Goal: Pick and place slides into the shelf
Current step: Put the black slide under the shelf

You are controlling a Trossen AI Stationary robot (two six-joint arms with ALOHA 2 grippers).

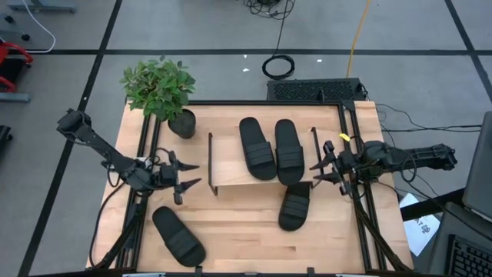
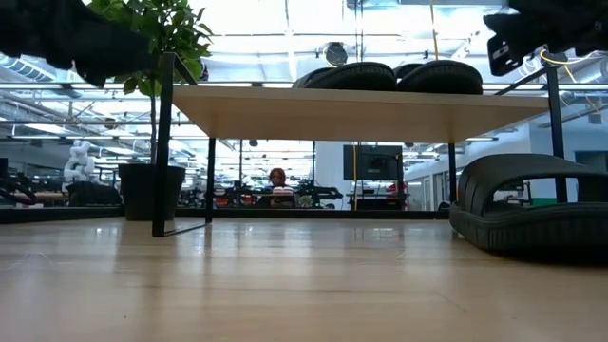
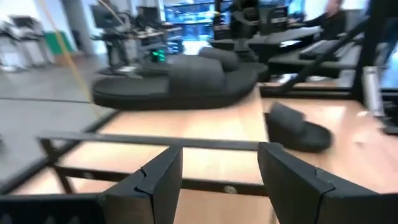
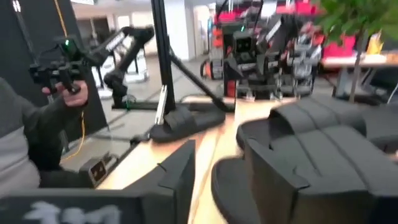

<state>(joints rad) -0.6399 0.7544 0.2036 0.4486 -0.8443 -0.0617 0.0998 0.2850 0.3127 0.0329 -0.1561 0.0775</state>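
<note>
On shelf, two slides near right edge.

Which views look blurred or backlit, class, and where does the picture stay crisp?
High view: evenly lit and crisp, with soft shadows under the shelf. Low view: backlit by bright ceiling lights, so the sandals on the shelf turn to silhouettes. Both wrist views: smeared by blur, especially the near sandals.
</note>
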